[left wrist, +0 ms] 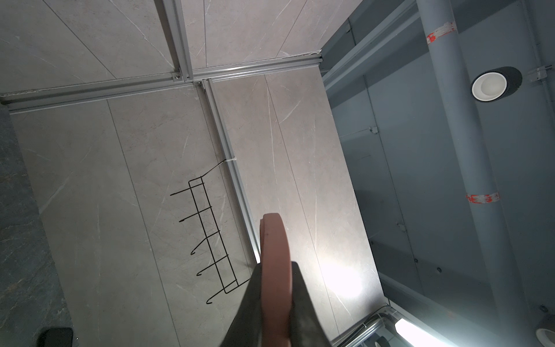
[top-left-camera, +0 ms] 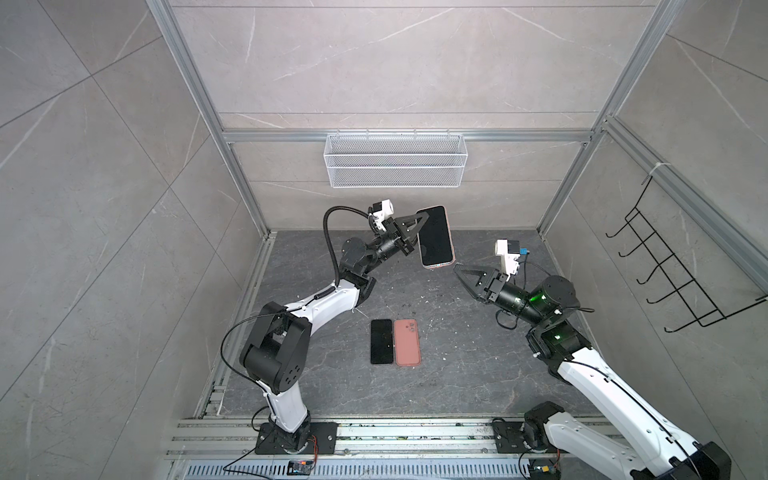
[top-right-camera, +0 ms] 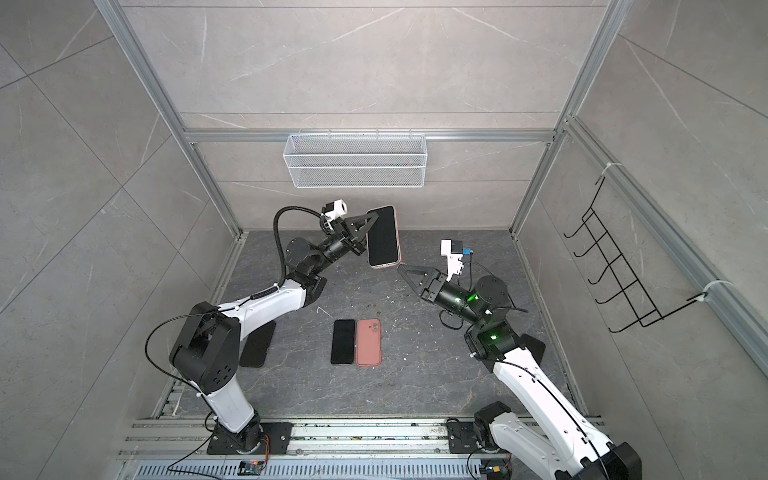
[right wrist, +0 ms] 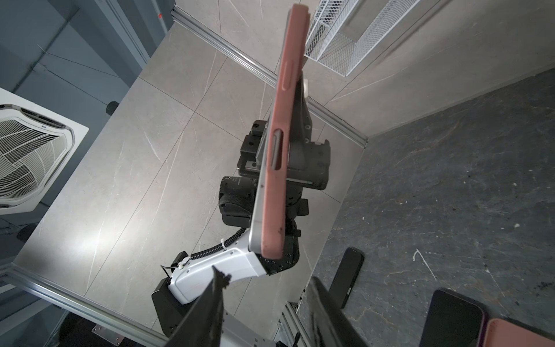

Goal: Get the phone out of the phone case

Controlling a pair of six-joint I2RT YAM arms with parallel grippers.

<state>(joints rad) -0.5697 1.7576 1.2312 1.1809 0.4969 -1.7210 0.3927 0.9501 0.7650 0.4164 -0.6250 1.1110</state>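
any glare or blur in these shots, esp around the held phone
Left wrist view: blown-out glare on the wall tile beside the left gripper, whose fingers and the pink case look soft up close. Right wrist view: milder sheen on a wall panel; the right gripper is blurred, the case edge sharp. Both top views: even light, no glare on the phone screen.

No readable text or numbers. Red-marked bands [left wrist: 483, 198] on a ceiling pipe [left wrist: 464, 135] and tiny print [right wrist: 237, 181] on an arm joint [right wrist: 232, 198] are illegible.
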